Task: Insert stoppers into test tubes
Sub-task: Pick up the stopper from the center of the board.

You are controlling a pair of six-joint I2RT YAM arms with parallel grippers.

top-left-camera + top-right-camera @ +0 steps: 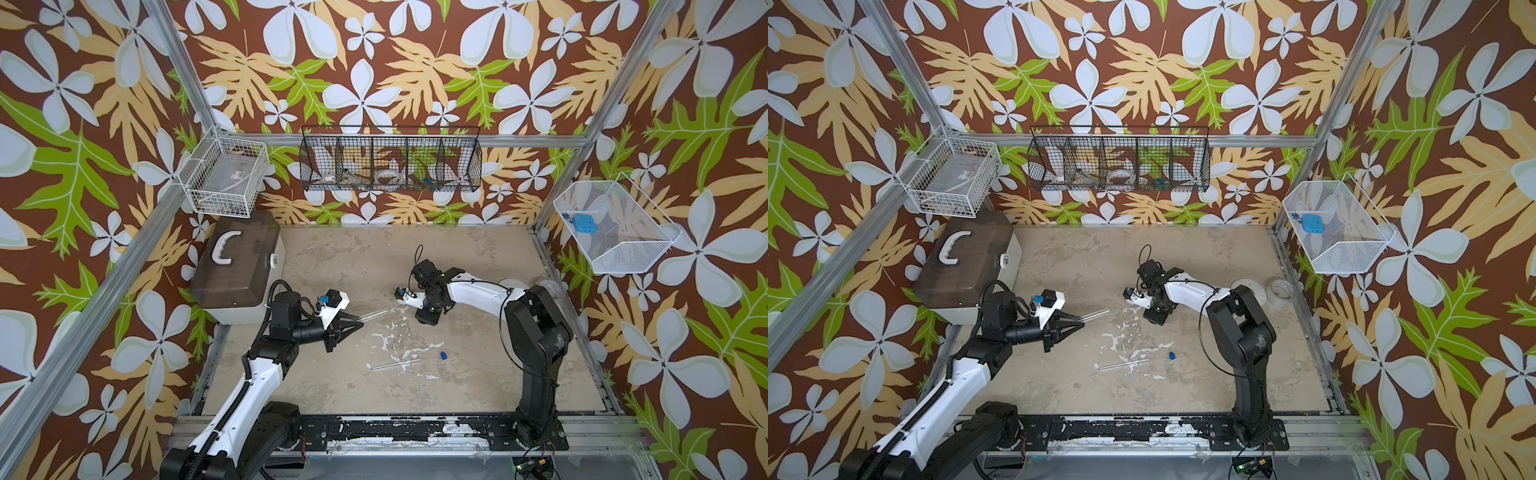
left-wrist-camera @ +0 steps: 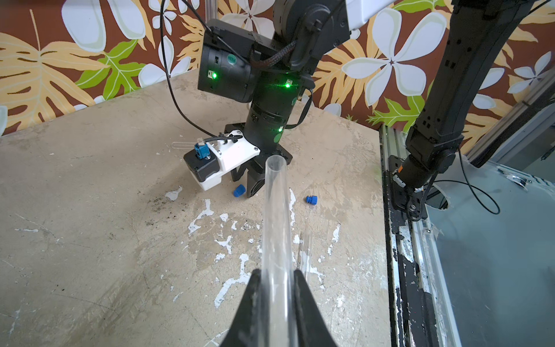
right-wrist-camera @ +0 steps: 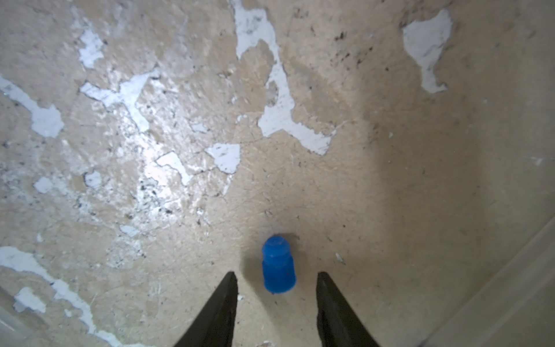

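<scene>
The left gripper [image 2: 277, 272] clamps a clear test tube [image 2: 274, 210], while the right gripper [image 3: 277, 273] straddles a blue stopper [image 3: 277, 264], jaws apart without touching it.

Both top views look down from high, sharing the whole table [image 1: 332, 257]. Left wrist view looks across it; right wrist view faces down, close; the left catches two stoppers, the right one.

We can see the held test tube's open end, but black basket [image 1: 374, 143] stuff's too tiny.
</scene>
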